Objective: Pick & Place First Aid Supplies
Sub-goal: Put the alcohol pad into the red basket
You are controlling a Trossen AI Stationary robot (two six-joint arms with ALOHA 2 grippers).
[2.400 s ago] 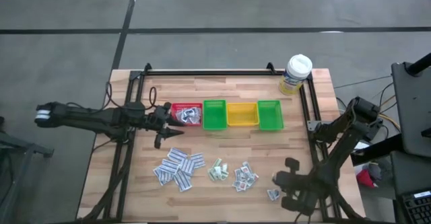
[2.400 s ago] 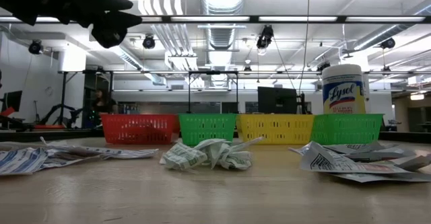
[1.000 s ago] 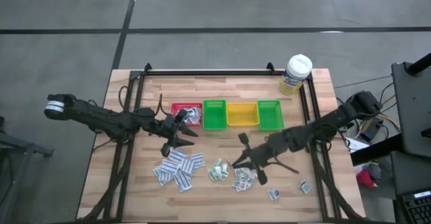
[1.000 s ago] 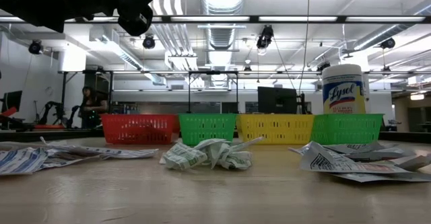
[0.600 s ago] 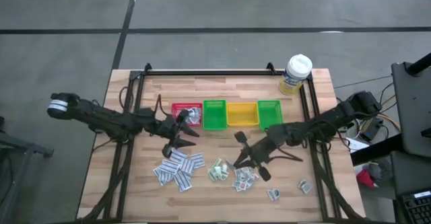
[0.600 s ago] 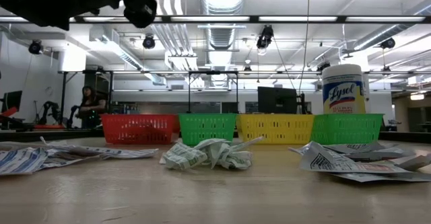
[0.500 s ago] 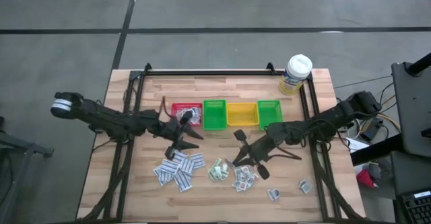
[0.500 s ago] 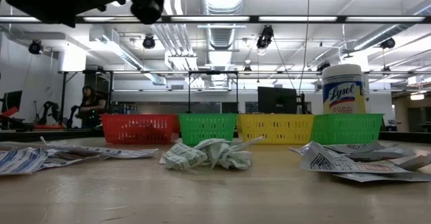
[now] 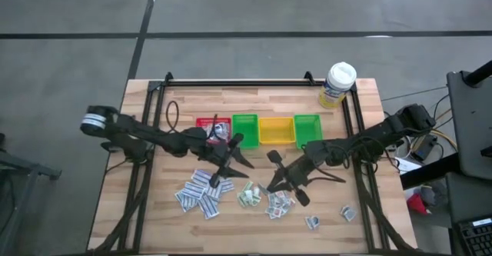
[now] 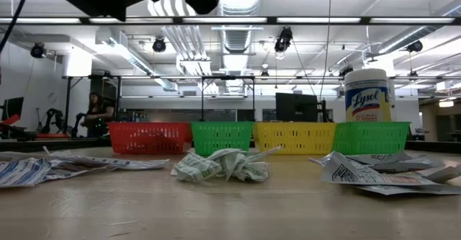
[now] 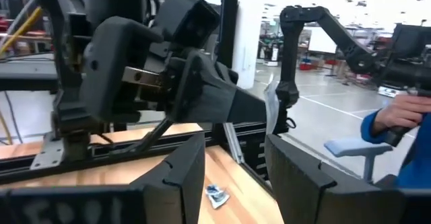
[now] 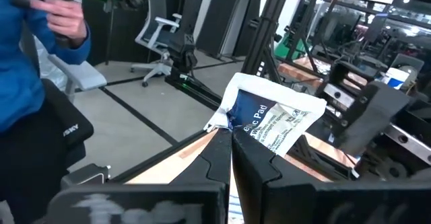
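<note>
High view: left gripper (image 9: 227, 161), fingers spread and empty, sits mid-frame above the packets (image 9: 206, 192) scattered lower centre. Right gripper (image 9: 272, 181) hovers just right of centre.

Right wrist view: fingers clenched on a white blue-printed packet (image 12: 269, 122), centre frame.

Left wrist view: fingers (image 11: 180, 167) parted, empty.

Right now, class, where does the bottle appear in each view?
High view: bottle at upper right, just beyond the end green bin.
Low view: bottle at right, standing behind that green bin.
Left wrist view: not in it.
Right wrist view: not in it.
Shared landmark: the end green bin.
</note>
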